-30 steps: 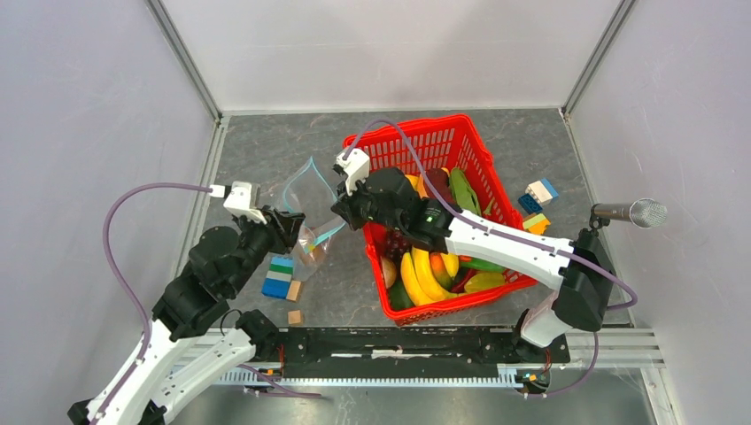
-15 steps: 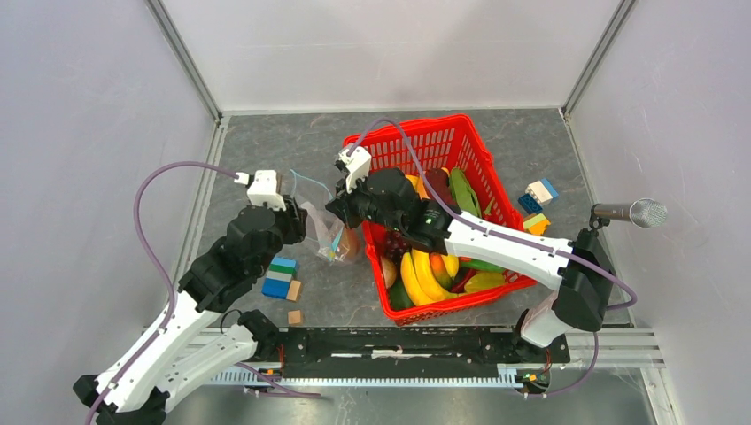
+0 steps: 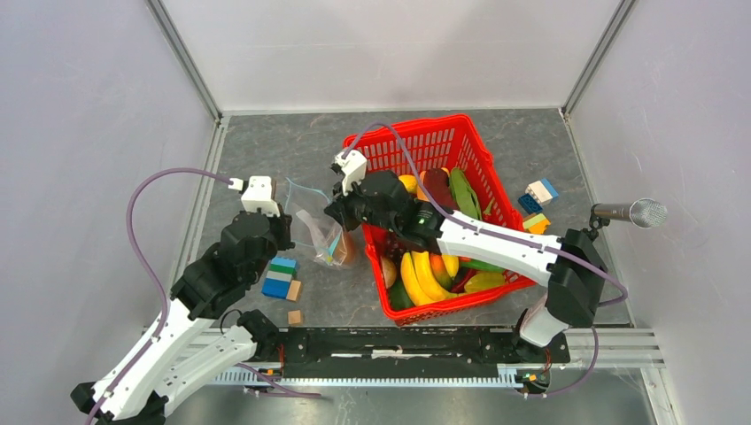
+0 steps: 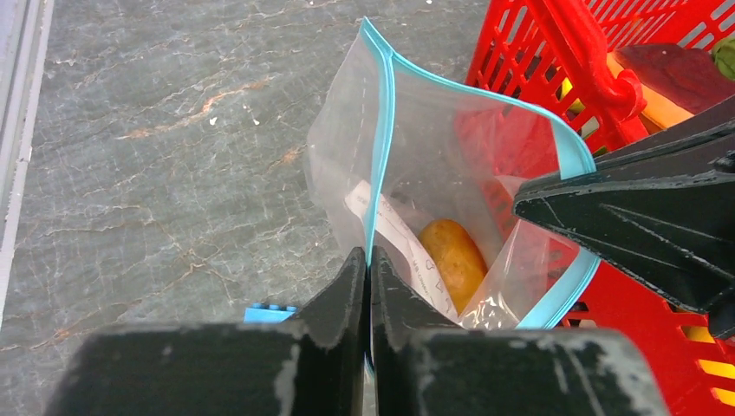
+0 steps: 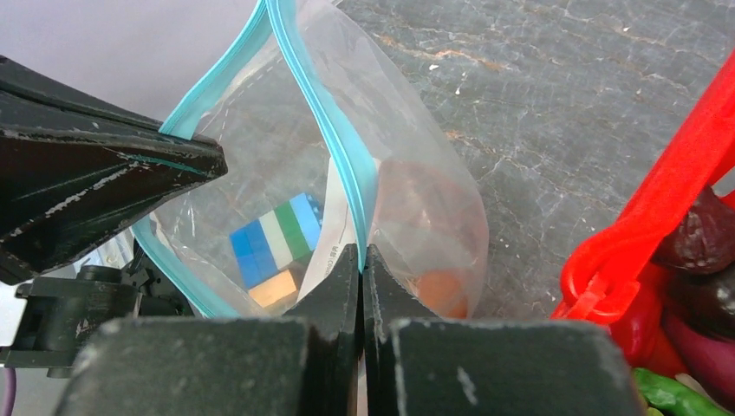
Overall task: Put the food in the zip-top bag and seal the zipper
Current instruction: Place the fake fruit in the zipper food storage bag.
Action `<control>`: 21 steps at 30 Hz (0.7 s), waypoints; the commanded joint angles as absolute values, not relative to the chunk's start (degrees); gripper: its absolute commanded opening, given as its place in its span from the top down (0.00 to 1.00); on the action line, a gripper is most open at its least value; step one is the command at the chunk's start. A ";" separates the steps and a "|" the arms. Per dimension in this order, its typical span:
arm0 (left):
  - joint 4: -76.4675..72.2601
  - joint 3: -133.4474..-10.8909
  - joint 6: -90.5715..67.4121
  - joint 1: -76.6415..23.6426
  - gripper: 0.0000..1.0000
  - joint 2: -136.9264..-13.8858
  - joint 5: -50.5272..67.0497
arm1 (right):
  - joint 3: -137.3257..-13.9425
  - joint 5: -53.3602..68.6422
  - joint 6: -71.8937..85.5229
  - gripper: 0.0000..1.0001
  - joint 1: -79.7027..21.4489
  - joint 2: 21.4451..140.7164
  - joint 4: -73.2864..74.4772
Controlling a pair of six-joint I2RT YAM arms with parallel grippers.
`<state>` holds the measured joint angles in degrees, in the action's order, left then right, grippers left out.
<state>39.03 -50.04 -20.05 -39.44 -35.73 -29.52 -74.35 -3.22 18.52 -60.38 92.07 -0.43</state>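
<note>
The clear zip-top bag hangs between my two grippers, just left of the red basket. My left gripper is shut on the light-blue zipper at the bag's near mouth edge. My right gripper is shut on the opposite zipper edge. The mouth is spread open. A brown potato-like piece lies inside the bag, also seen in the top view. Bananas, a long green vegetable and other food lie in the basket.
A blue-white-green block stack and two wooden cubes lie below the bag. More coloured blocks sit right of the basket. A microphone pokes in at the right. The basket wall is close to the bag.
The bag has moved right, closer to the basket, and its mouth is now pulled open between the two grippers. The left arm came down a little and its gripper turned.
</note>
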 commanded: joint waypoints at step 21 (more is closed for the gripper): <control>27.54 -47.11 -5.37 -39.10 0.98 -34.40 -29.35 | -70.22 -8.41 12.43 0.34 -57.78 73.95 -0.44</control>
<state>33.50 -48.64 -8.86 -39.44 -35.81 -30.92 -74.76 2.94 15.07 -58.46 83.94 1.26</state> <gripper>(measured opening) 0.039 0.652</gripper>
